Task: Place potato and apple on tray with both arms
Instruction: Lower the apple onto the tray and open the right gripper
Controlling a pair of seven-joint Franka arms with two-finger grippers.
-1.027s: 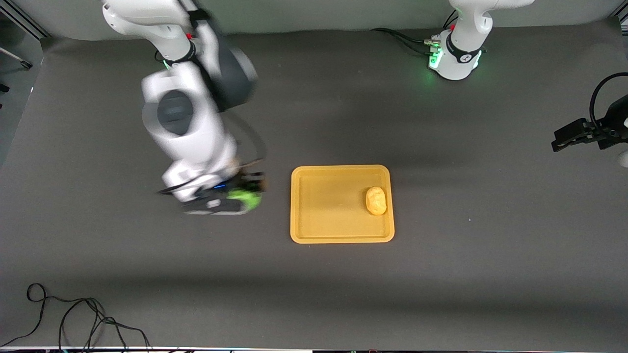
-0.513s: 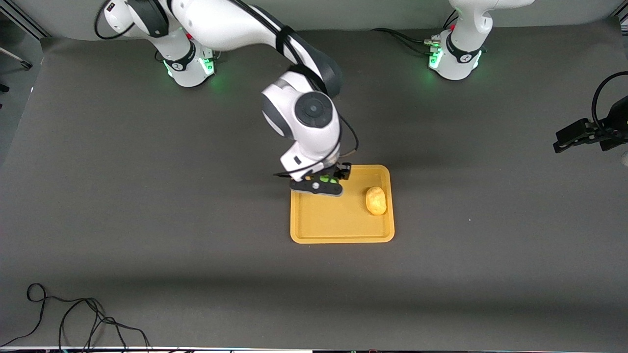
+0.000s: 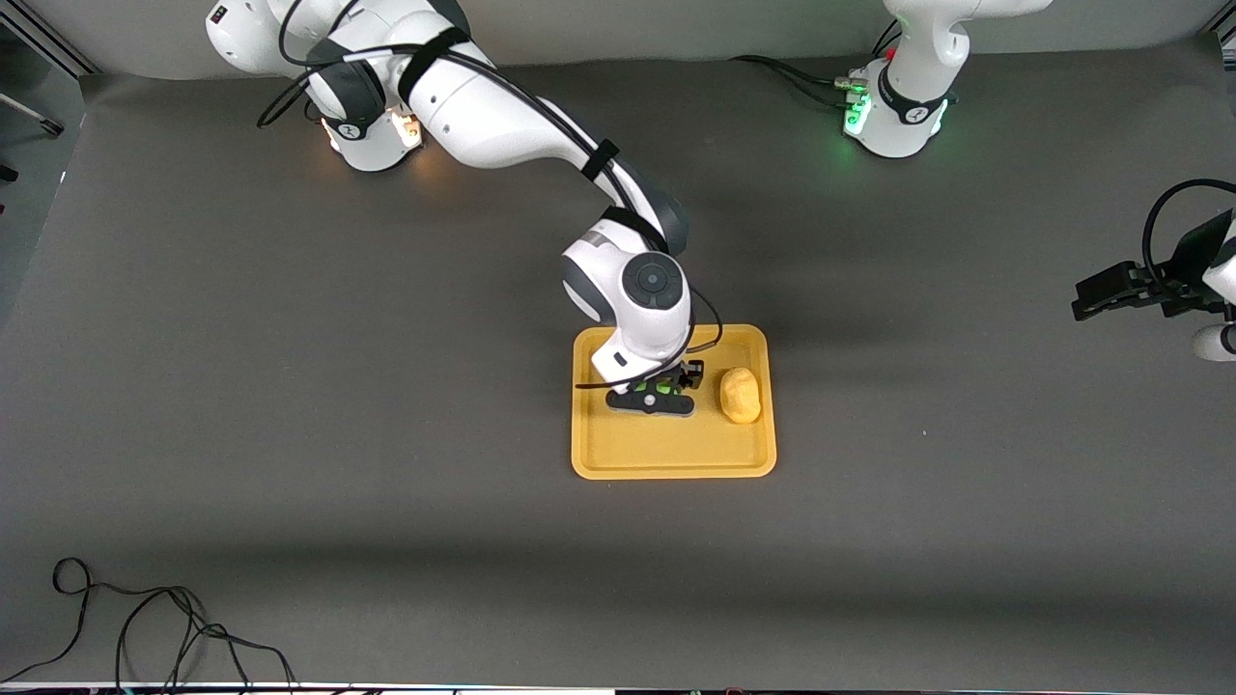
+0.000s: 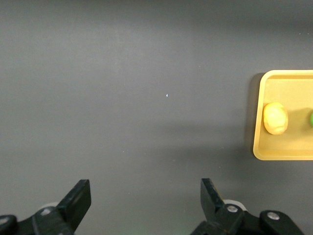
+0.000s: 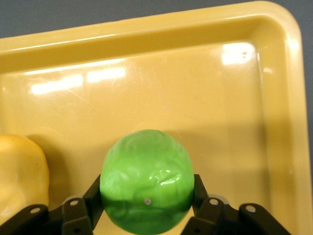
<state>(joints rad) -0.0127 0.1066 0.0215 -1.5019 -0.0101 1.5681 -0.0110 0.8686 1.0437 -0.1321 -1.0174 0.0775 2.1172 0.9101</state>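
The orange-yellow tray [image 3: 599,454] lies mid-table. The yellow-tan potato [image 3: 740,395] rests in it at the end toward the left arm, and shows in the right wrist view [image 5: 19,171] and the left wrist view [image 4: 275,118]. My right gripper [image 3: 654,398] is over the middle of the tray, shut on the bright green apple [image 5: 146,186], whose green peeks out under the hand [image 3: 663,388]. The tray floor [image 5: 195,107] fills the right wrist view. My left gripper [image 3: 1101,294] waits open and empty above bare table at the left arm's end; its fingers [image 4: 78,200] are wide apart.
A black cable [image 3: 145,627] lies coiled on the table at the corner nearest the front camera, toward the right arm's end. Dark grey mat [image 3: 966,483] spreads around the tray. The left wrist view shows the tray's edge [image 4: 259,122] and bare mat.
My right arm has swung with the apple from beside the tray, at the right arm's end, to over the tray's middle, beside the potato. The left gripper has shifted slightly.
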